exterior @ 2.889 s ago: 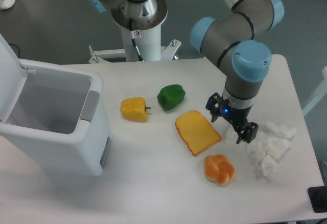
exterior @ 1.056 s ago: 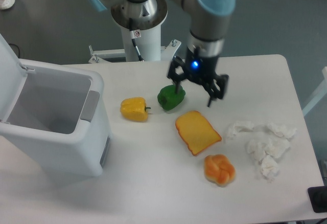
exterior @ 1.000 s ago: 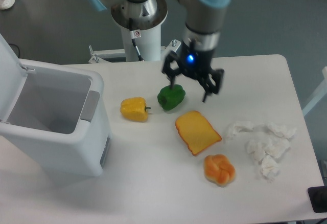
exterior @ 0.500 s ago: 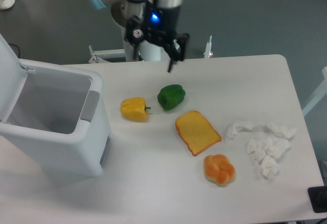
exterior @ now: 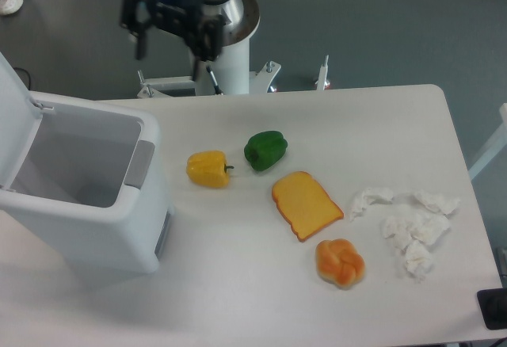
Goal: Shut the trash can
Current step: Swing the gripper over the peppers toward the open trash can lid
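Note:
The trash can [exterior: 119,240] is a big white boxy bin at the left of the table, with its inside showing. Its white lid [exterior: 14,105] stands raised at the far left edge, and a grey latch panel [exterior: 139,165] sits on its right rim. My gripper [exterior: 168,43] hangs high at the top of the view, above and to the right of the can, well apart from it. Its two black fingers [exterior: 141,28] point downward with a wide gap, open and empty.
A yellow pepper [exterior: 208,169] and a green pepper [exterior: 264,150] lie right of the can. A slice of bread [exterior: 306,204] and a bun [exterior: 341,263] lie mid-table. Crumpled white tissues [exterior: 408,228] are at the right. The robot's base [exterior: 222,26] stands behind the table.
The gripper has swept from the right side of the table, over the green pepper, up and left to a spot above the can's back right. The can and food have not moved.

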